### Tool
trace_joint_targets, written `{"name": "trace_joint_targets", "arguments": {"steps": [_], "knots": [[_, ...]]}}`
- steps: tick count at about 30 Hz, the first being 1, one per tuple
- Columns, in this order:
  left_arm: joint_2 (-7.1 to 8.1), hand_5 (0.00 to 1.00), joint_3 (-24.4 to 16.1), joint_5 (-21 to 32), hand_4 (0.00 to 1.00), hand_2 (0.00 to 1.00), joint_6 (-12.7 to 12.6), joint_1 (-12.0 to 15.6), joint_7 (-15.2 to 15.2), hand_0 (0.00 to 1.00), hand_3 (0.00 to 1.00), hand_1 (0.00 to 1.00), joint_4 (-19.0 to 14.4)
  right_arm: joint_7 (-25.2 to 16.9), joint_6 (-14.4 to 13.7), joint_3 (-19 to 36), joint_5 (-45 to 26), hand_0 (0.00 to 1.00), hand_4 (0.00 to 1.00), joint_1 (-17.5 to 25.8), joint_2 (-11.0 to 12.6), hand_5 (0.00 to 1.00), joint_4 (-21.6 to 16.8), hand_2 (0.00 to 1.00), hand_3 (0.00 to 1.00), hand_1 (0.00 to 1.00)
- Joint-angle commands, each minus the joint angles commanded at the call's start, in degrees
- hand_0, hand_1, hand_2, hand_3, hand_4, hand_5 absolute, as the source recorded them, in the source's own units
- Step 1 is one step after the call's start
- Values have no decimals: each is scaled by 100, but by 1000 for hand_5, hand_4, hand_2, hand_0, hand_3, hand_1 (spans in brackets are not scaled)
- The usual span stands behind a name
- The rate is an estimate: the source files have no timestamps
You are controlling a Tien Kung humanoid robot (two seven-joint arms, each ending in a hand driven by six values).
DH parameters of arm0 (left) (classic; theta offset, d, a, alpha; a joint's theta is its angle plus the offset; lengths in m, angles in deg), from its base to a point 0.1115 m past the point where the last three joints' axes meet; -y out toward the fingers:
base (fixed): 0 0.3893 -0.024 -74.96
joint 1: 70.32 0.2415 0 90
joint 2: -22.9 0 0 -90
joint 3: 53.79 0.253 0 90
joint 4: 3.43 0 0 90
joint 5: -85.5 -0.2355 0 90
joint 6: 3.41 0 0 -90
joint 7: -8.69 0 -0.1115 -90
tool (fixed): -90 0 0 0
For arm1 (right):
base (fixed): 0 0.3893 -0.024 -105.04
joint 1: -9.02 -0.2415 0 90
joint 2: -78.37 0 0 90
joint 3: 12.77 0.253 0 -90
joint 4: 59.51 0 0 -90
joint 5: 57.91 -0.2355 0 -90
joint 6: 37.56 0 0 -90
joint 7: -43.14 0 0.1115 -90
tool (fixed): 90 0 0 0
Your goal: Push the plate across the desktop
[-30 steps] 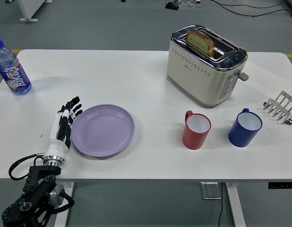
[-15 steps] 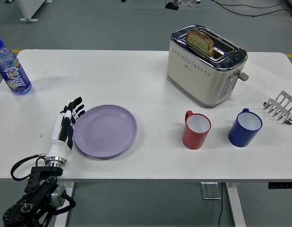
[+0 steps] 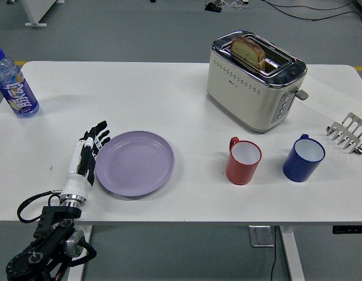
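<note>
A lilac plate (image 3: 135,163) lies flat on the white table (image 3: 169,99), left of centre near the front edge. My left hand (image 3: 87,155) comes in from the lower left, fingers straight and spread apart, its edge against the plate's left rim. It holds nothing. My right hand is out of view.
A red mug (image 3: 243,161) and a blue mug (image 3: 303,158) stand to the plate's right. A cream toaster (image 3: 254,79) with bread in it stands at the back. A water bottle (image 3: 14,86) stands far left. A metal rack (image 3: 349,133) lies at the right edge.
My left hand has slid to the right and the plate has moved to the right with it, a little closer to the red mug.
</note>
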Motion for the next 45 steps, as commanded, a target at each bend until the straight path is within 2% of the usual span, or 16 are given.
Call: {"name": "trace_joint_targets", "arguments": {"steps": [11, 32, 39, 41, 42, 45], "knots": [[0, 998, 254, 56, 506, 909, -28, 4, -20, 815, 809, 869, -63, 12, 2, 43, 60, 676, 322, -3, 1, 316, 0, 757, 704, 676], [0, 998, 463, 159, 502, 909, -28, -62, -32, 815, 800, 868, -271, 14, 2, 16, 60, 680, 323, -29, 2, 313, 0, 756, 704, 678], [0, 998, 287, -77, 503, 906, -172, -19, 26, 812, 799, 866, -523, 10, 3, -5, 41, 680, 322, -13, 2, 313, 0, 756, 704, 677], [0, 998, 116, -248, 503, 906, -207, -4, 126, 812, 799, 866, -640, 9, 5, -4, 41, 680, 322, -5, 4, 313, 0, 756, 704, 677], [0, 998, 39, -308, 499, 851, -196, 0, 174, 759, 754, 816, -678, 9, 6, 1, 47, 679, 322, -2, 5, 312, 0, 756, 704, 677], [0, 998, -215, -479, 499, 851, -116, -5, 342, 759, 754, 816, -810, 13, 6, 18, 58, 679, 322, 4, 4, 312, 0, 756, 704, 677]]}}
